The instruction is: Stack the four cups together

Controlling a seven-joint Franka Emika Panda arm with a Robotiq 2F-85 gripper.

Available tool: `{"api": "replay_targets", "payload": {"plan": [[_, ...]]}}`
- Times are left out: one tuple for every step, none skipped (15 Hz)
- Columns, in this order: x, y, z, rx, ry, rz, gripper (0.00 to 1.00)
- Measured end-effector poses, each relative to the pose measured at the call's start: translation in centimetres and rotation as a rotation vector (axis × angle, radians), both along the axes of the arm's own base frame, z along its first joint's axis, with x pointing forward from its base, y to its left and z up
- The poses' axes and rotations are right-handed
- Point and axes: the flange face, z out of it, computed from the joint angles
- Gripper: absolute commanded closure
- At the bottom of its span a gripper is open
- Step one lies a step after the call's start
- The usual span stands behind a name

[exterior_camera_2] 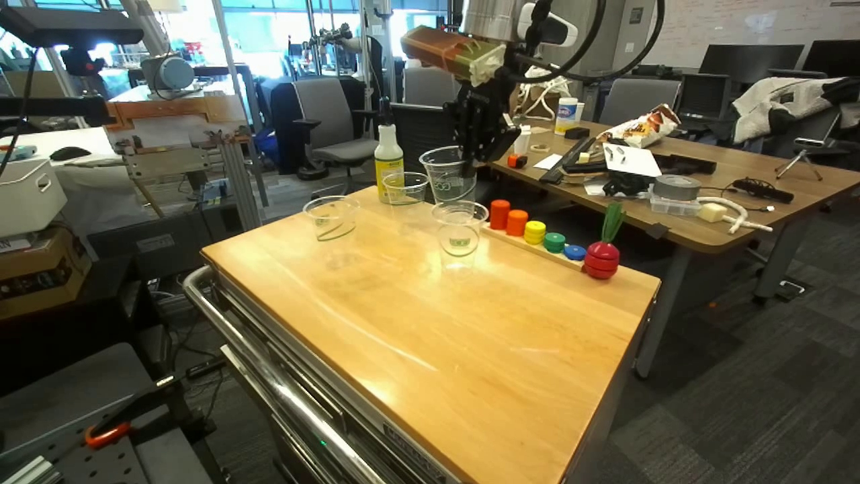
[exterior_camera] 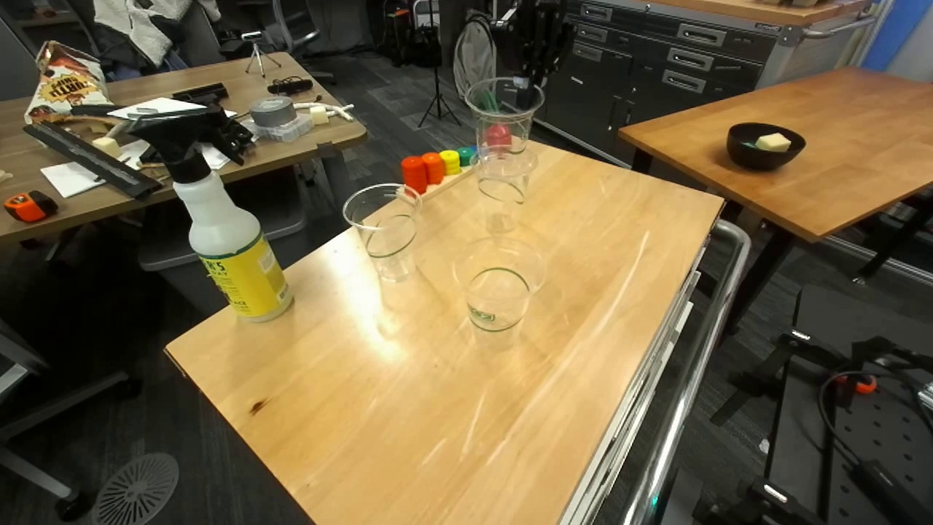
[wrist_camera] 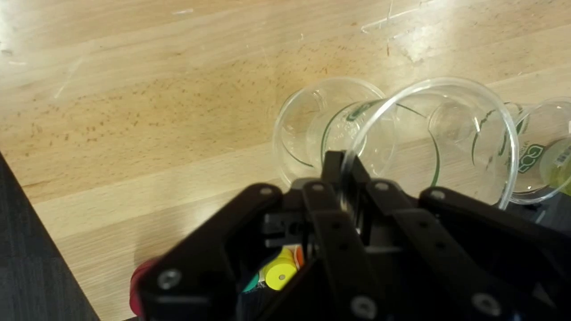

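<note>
In an exterior view, the tool [exterior_camera: 523, 87] is seen pointed downward over the far end of the table [exterior_camera: 408, 408], its fingers clamped on the rim of the held cup [exterior_camera: 496, 120], a clear tumbler raised roughly upright above the surface. Its base is overlapped in view by the rim of the far cup [exterior_camera: 503, 208], which is stood on the table; whether the two touch cannot be told. The left cup [exterior_camera: 390, 240] and the near cup [exterior_camera: 498, 306] are likewise stood upright, apart from each other. Near the left corner a yellow-labelled spray bottle [exterior_camera: 251, 281] is stood, and the far left edge is lined by a row of colourful blocks [exterior_camera: 433, 169]. In an exterior view, the arm [exterior_camera_2: 494, 20] is shown reaching down from the top, and the held cup is seen beyond the far cup, which is stood close to the blocks. To the right, the row is ended by a red radish-shaped block [exterior_camera_2: 601, 261]; beyond it, a desk [exterior_camera_2: 739, 165] is strewn with a roll of grey tape [exterior_camera_2: 676, 187] and a snack bag [exterior_camera_2: 643, 128]. In the wrist view, one side of the held cup's rim is pinched between the fingers, and its body is spread to the right. The far cup is partly covered by the tool; at the right edge another cup [wrist_camera: 531, 158] is seen, with the spray bottle's yellow behind.
</note>
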Motion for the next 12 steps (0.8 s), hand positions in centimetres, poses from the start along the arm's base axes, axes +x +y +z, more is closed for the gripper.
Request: {"api": "replay_targets", "payload": {"plan": [[0.1, 0.0, -0.4, -0.001, 0.000, 0.000, 0.99], [0.1, 0.0, -0.9, -0.001, 0.002, -0.001, 0.99], [0.1, 0.1, -1.4, -0.001, 0.008, -0.001, 0.99], [0.0, 0.1, -1.8, -0.001, 0.015, -0.001, 0.99], [0.0, 0.1, -2.3, -0.001, 0.020, -0.001, 0.99], [-0.1, 0.1, -2.6, -0.002, 0.022, -0.002, 0.77], [-0.2, 0.1, -3.0, -0.002, 0.023, -0.003, 0.67], [-0.3, 0.0, -3.2, -0.003, 0.024, -0.004, 0.61], [-0.4, 0.0, -3.4, -0.004, 0.023, -0.005, 0.54], [-0.4, 0.0, -3.6, -0.006, 0.019, -0.005, 0.45], [-0.5, 0.0, -3.7, -0.009, 0.014, -0.005, 0.38], [-0.5, -0.1, -3.8, -0.013, 0.010, -0.005, 0.30]]}}
